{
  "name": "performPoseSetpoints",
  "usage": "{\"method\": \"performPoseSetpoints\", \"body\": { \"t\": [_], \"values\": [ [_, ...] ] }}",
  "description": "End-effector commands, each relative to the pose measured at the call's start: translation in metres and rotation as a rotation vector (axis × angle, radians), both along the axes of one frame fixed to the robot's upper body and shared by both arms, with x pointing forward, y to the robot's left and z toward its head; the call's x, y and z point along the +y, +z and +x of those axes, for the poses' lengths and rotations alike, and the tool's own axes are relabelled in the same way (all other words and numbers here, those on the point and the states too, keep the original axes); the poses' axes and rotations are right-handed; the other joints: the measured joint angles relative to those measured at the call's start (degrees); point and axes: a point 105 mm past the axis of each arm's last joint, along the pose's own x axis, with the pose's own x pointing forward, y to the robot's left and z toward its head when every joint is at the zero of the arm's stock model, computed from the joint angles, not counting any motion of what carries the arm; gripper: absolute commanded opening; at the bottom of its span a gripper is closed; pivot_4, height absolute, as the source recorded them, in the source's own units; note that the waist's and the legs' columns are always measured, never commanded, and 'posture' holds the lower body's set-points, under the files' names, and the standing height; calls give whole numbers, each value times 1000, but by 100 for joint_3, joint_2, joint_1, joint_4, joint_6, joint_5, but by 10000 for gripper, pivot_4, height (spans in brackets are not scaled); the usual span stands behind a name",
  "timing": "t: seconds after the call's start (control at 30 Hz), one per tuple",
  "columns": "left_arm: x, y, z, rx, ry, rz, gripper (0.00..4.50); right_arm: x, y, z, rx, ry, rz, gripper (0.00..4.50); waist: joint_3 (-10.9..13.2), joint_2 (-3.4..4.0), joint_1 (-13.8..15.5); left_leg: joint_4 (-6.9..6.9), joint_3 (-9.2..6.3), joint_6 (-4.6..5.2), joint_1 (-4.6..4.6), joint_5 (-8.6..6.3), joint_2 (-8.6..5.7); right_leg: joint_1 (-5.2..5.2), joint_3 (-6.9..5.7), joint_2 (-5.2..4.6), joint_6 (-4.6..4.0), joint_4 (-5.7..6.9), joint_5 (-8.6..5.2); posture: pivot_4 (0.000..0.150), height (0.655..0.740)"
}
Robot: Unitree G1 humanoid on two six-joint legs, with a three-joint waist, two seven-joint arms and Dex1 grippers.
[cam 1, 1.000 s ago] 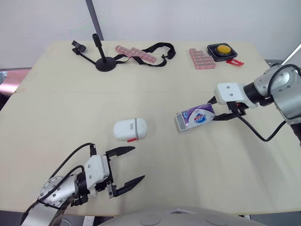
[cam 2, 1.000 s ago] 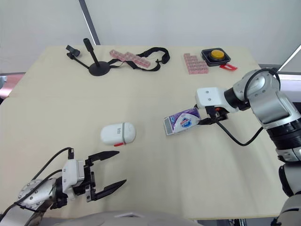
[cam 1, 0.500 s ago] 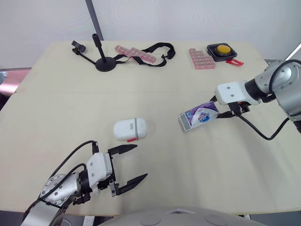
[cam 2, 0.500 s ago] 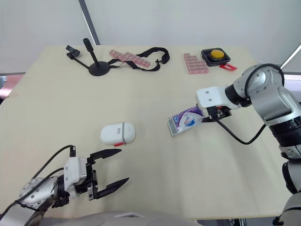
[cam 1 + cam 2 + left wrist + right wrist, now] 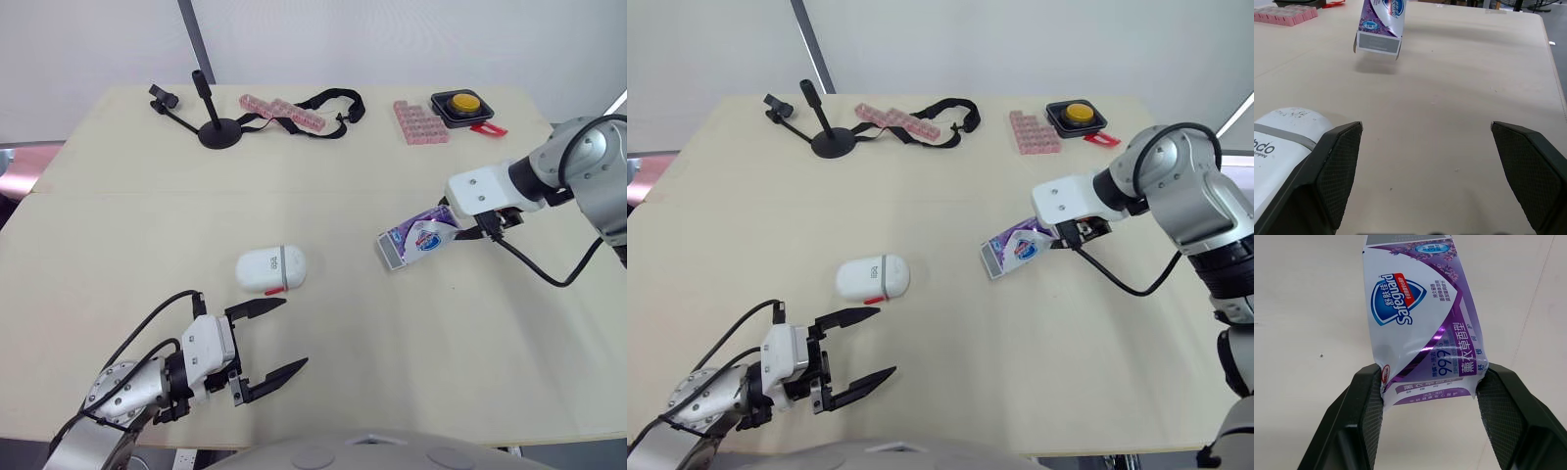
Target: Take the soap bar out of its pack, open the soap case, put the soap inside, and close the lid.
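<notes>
The purple and white soap pack (image 5: 416,236) hangs just above the table at the right, tilted with its grey end toward the middle. My right gripper (image 5: 468,227) is shut on its far end; the fingers (image 5: 1367,416) squeeze the pack (image 5: 1422,323) from both sides. The white oval soap case (image 5: 270,268) lies shut on the table left of the middle, a red tab on its near edge. My left gripper (image 5: 273,338) stands open near the front edge, just in front of the case (image 5: 1283,147), with nothing between its fingers.
Along the table's far edge stand a black stand (image 5: 217,125), pink strips (image 5: 282,111) with a black strap (image 5: 328,103), a pink block (image 5: 421,123) and a yellow button in a black tray (image 5: 462,106). A black cable (image 5: 534,269) trails from my right wrist.
My right gripper has lifted the soap pack a little and carried it slightly right and away. The left gripper has edged forward toward the case, still open.
</notes>
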Motion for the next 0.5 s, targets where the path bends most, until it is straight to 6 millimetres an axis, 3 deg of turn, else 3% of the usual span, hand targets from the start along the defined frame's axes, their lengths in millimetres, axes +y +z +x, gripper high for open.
{"method": "performPoseSetpoints", "body": {
  "t": [0.03, 0.23, 0.5],
  "values": [
    [-3, 6, -3, -30, -20, 1, 45000, -3, 11, -6, 7, 13, -39, 27182, 0, 0, 3, 1, 0, 0, 0, 0, 0, 0, 0, 0, 0, 0, 0, 1500, 7143],
    [-1, 6, -2, -31, -16, 2, 45000, 3, 17, -6, 26, 6, 23, 27182, 0, 0, -5, 2, 2, 0, -1, 0, 1, -6, 3, 0, 0, 7, 0, 1500, 7143],
    [-4, 9, 2, -42, -18, 1, 45000, 3, 15, -1, 171, -127, 303, 27182, 0, 0, 23, 9, 3, 0, -4, 0, 1, -7, 5, 0, -1, 12, 0, 1500, 7143]
  ]
}}
